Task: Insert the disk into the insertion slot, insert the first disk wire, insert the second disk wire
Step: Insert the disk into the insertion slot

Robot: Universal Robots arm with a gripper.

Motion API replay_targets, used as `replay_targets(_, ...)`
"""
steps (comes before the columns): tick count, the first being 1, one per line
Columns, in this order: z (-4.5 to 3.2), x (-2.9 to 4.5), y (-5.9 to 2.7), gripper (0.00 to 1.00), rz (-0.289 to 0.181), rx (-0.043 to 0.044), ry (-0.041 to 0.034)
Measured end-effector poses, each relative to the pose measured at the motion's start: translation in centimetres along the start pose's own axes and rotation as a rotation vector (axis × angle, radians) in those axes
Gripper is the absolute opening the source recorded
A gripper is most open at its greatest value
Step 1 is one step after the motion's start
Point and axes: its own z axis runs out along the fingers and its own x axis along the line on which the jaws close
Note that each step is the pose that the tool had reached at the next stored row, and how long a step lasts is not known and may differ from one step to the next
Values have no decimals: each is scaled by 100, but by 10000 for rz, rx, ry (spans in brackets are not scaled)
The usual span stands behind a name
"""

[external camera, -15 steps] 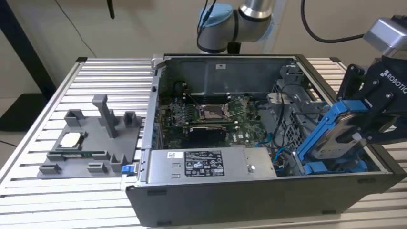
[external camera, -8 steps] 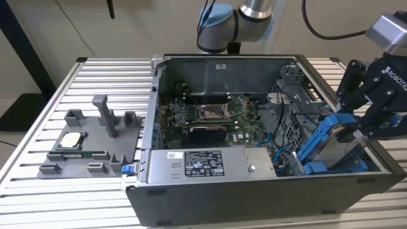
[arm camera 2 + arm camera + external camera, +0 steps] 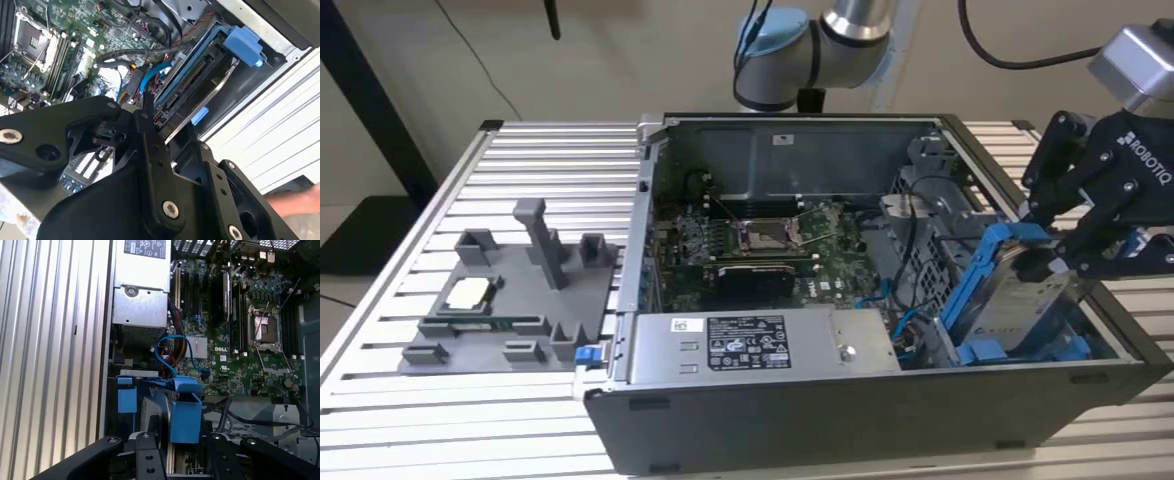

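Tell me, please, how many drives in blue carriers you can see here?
1. The disk stands tilted at the insertion slot on the exterior view's right of the case, in the gripper; others may lie hidden deeper.

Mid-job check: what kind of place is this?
Probably a robotics lab bench: an open computer case lies on a slatted aluminium table, beside a grey parts fixture; the claw grips the disk.

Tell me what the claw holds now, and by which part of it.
The claw grips the disk by its upper end, at the top of the blue carrier frame. The disk stands tilted inside the computer case.
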Motion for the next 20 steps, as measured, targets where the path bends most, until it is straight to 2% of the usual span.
replay_targets(10,-66,29,12,39,5,-44,-7)
replay_targets(11,-67,31,13,45,6,-44,-5)
replay_targets(12,-72,31,14,45,6,-44,-7)
replay_targets(14,-133,20,25,45,4,-44,-18)
replay_targets(15,-142,19,27,45,-3,-38,-46)
replay_targets(16,-143,19,28,45,-22,9,-104)
replay_targets(17,-143,17,37,45,-53,113,-159)
replay_targets(20,-122,16,112,45,-132,466,-207)
